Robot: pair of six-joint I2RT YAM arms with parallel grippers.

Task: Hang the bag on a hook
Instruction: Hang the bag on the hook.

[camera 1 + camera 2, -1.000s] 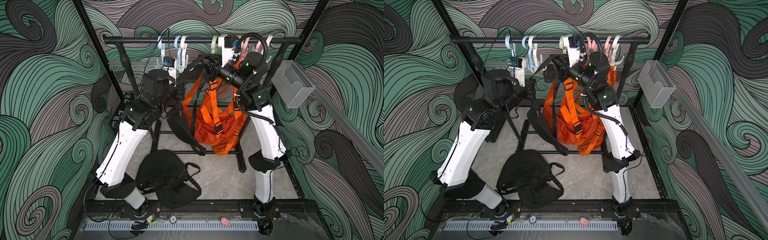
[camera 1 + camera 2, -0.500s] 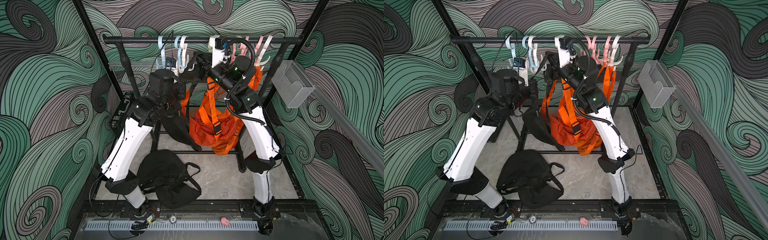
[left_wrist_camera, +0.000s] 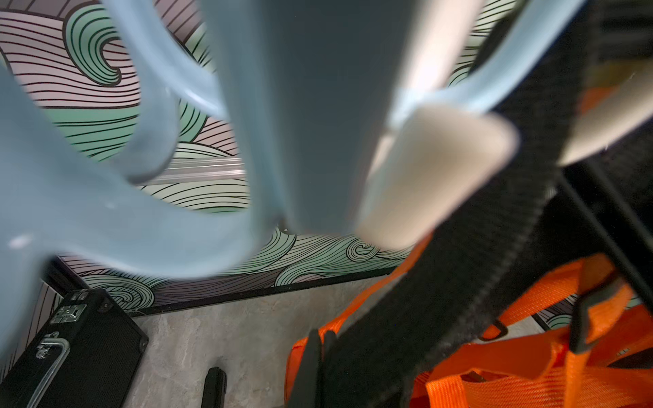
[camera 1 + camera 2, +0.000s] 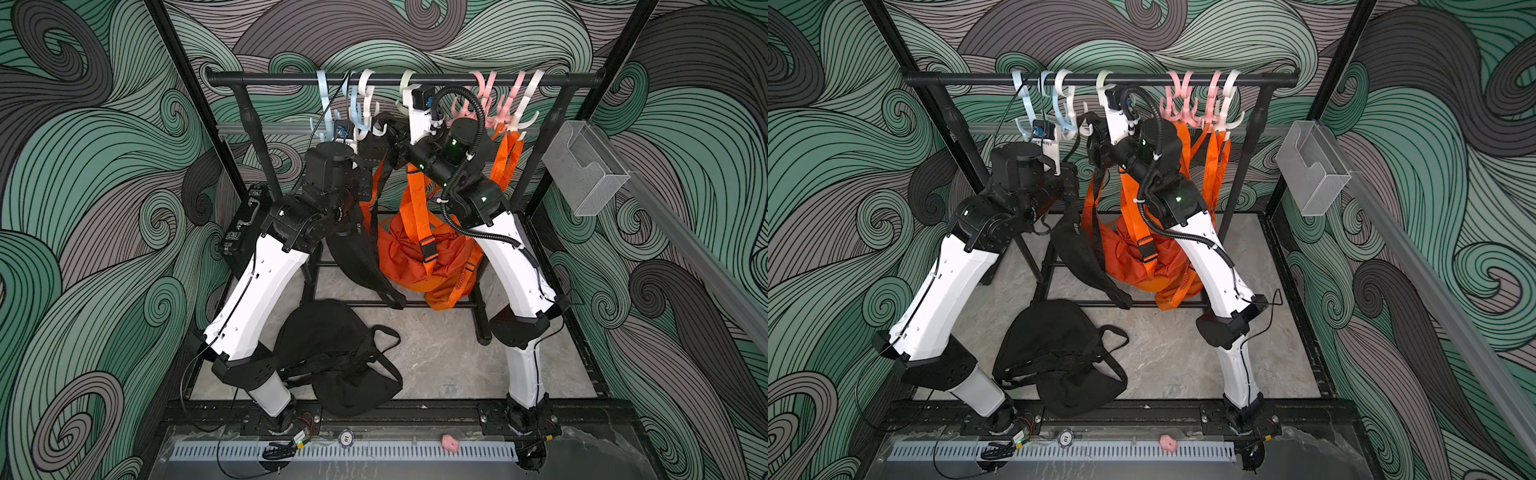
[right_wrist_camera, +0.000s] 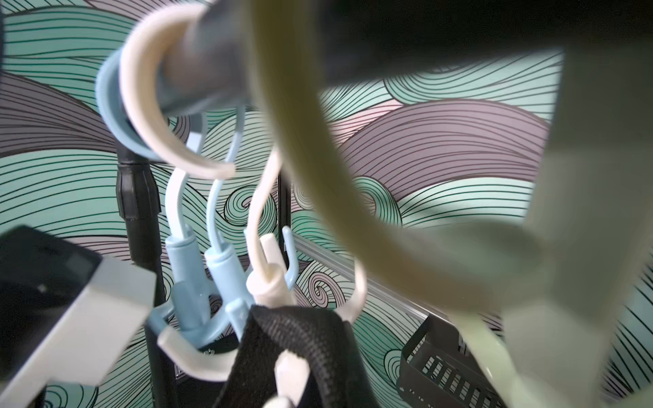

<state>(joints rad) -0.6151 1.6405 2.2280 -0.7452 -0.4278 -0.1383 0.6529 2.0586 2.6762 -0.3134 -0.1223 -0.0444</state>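
On my screens both arms stood raised under the rail [image 4: 291, 78]. The left gripper [image 4: 368, 146] and the right gripper [image 4: 387, 124] were each closed down narrow, close together by the white hook [image 5: 263, 282]. The black bag [image 4: 359, 253] hung between the arms, just beside the orange bag [image 4: 415, 257]. Its strap [image 5: 293, 335] ran up toward the grippers, and in the right wrist view I saw it arched over a prong of that hook. I could not tell whether either gripper actually pinched the strap, because the fingers were hidden. The orange bag hung by its straps from the pink hooks [image 4: 482, 85]. A second black bag [image 4: 332, 353] lay slumped on the desk [image 4: 436, 353] near the left arm's base.
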